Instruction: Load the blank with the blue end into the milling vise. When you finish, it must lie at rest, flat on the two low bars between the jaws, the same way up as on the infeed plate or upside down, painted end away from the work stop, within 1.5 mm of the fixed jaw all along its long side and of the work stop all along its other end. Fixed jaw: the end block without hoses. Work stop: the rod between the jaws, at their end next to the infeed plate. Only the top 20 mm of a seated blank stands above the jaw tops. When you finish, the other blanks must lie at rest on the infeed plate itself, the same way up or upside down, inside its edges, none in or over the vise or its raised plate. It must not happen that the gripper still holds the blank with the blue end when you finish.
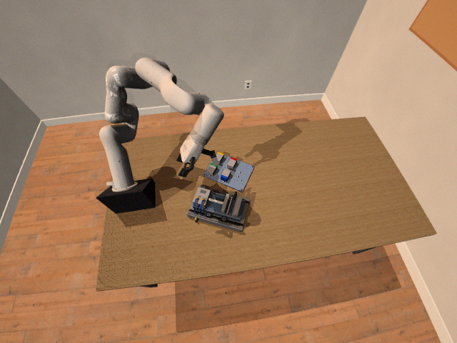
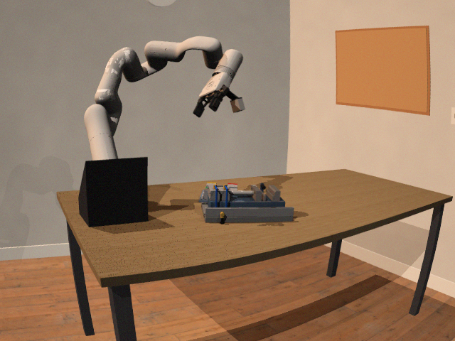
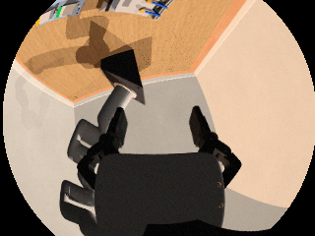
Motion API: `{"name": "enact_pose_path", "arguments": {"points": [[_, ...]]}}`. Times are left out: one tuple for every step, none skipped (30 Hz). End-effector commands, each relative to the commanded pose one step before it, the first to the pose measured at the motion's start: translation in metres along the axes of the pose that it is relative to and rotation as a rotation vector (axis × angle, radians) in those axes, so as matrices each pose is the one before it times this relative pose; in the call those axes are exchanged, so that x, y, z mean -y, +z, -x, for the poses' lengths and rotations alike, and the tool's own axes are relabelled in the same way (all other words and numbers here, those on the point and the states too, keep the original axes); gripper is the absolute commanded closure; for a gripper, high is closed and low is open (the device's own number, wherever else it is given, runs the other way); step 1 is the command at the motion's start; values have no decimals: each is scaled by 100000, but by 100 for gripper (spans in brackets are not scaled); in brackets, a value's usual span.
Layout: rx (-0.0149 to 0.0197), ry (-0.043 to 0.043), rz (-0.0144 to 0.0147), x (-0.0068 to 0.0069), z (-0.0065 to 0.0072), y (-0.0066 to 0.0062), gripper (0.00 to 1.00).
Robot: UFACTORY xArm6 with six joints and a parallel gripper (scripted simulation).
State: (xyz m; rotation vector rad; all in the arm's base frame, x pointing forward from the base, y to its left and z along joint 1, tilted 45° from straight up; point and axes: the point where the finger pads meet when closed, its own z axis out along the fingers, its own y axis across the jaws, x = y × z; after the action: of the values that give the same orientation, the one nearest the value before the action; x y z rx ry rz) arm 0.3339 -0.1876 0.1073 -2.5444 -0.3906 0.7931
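Note:
My gripper [image 1: 181, 166] [image 2: 206, 110] [image 3: 157, 114] is open and empty, high above the table, left of the infeed plate in the top view. The blank with the blue end [image 1: 226, 172] lies on the infeed plate [image 1: 246, 170], on the side toward the vise, its blue end facing the vise. Blanks with red [image 1: 232, 163], yellow [image 1: 220, 156] and green [image 1: 212, 169] ends share the plate. In the vise, the fixed jaw [image 1: 241, 207] [image 2: 273, 192] is the right end block. The work stop [image 1: 235, 194] [image 2: 262, 186] is at the plate end. No blank shows between the jaws; the low bars are hard to make out.
The vise's hose block [image 1: 201, 196] with blue hoses is at its left end. A grey rail [image 2: 249, 214] runs along the vise's front. The wrist camera box [image 2: 237, 104] sticks out beside the gripper. The black robot base [image 1: 127, 197] [image 2: 114, 192] is at the table's left.

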Motion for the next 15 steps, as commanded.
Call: {"name": "enact_pose_path", "arguments": {"points": [[-1544, -1551, 76, 125, -170, -182, 0], [0, 0, 0, 0, 0, 0, 0], [-786, -1050, 141, 145, -141, -154, 0], [-1393, -1829, 73, 223, -241, -171, 0], [-1393, -1829, 73, 218, -248, -167, 0], [-1393, -1829, 73, 214, -254, -164, 0], [-1393, -1829, 73, 209, -260, -161, 0], [-1393, -1829, 73, 204, -266, -157, 0], [-1393, -1829, 73, 199, -272, -153, 0], [-1393, -1829, 73, 194, -277, -150, 0], [-1393, -1829, 73, 188, -283, -146, 0], [-1393, -1829, 73, 183, -288, -142, 0], [0, 0, 0, 0, 0, 0, 0], [0, 0, 0, 0, 0, 0, 0], [0, 0, 0, 0, 0, 0, 0]]}}
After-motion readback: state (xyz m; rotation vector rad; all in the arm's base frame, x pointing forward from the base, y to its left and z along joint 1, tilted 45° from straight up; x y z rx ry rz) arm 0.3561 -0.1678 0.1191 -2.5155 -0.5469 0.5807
